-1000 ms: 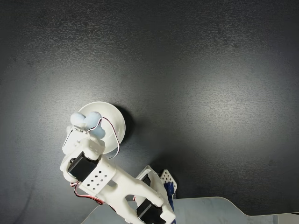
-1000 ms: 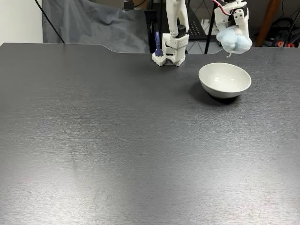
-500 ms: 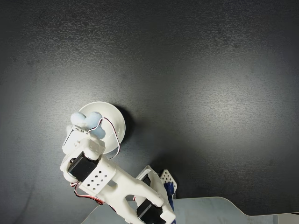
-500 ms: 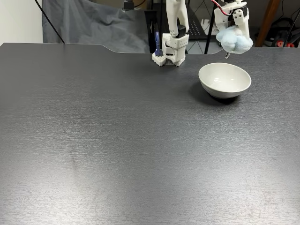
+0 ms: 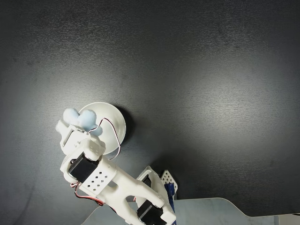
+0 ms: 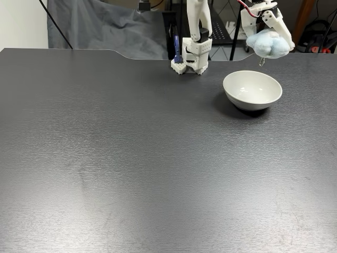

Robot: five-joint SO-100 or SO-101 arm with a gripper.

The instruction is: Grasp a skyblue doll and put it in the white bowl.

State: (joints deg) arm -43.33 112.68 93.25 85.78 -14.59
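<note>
The skyblue doll, a fluffy pale-blue lump, hangs in the air above the far right rim of the white bowl. My gripper stands open around it, one finger swung out to the right, and the doll still rests against the fingers. From above, the doll lies over the bowl's left edge, with my gripper spread around it and the white arm reaching up from the bottom of the picture.
The arm's base stands at the table's far edge, left of the bowl, with a blue part beside it. Dark tabletop stretches wide in front. A grey cloth hangs behind the table.
The gripper's jaw has swung outward, so the fingers now stand apart. The doll has shifted sideways with that jaw and stays at about the same height over the bowl.
</note>
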